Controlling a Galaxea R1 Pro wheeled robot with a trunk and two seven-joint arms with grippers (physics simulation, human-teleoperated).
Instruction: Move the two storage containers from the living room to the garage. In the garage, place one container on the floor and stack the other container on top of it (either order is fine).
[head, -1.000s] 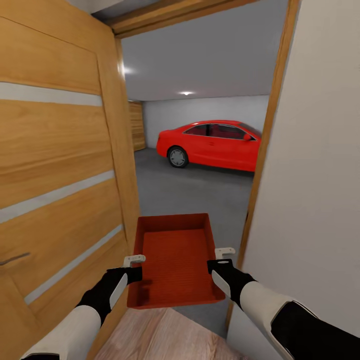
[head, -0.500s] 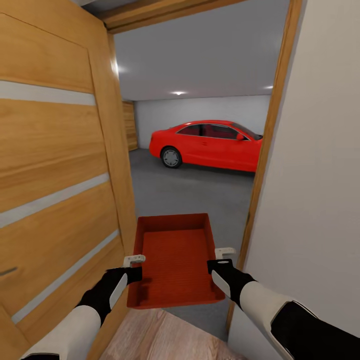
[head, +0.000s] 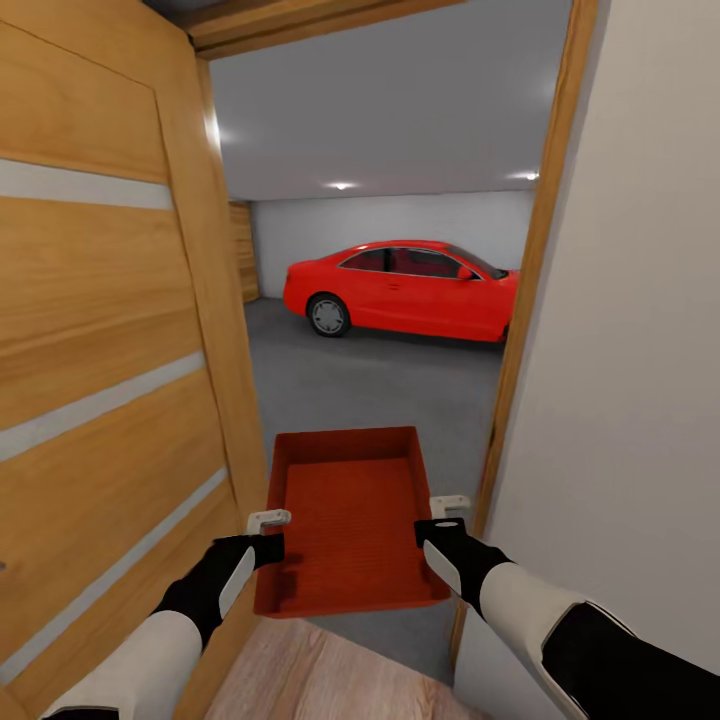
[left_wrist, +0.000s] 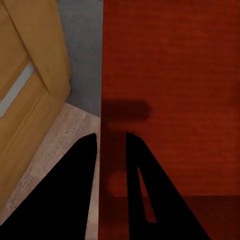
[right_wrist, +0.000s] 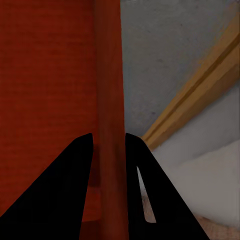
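Storage container, an orange-red rectangular open-topped bin with low straight walls and a ribbed flat bottom, is held level in front of the robot, inside a doorway, over the line where the light wood-plank flooring meets the dark grey matte concrete floor of the garage. The bin is empty. Its left wall lies just beside the edge of the open wooden door with pale horizontal stripes; its right wall lies near the wooden door frame post, with a narrow strip of grey floor between them.

The left gripper grips the bin's left wall, and the left wrist view shows its dark fingers straddling that wall, one inside the bin and one outside. The right gripper grips the right wall; in the right wrist view its jaws are pinched on the wall's rim, one finger on each side.

Past the far wall of the bin, the concrete floor runs open and bare to a red two-door car parked well apart, side-on before the pale grey back wall. A wood-plank panel stands at the far left corner. A plain white wall bounds the doorway on the right.
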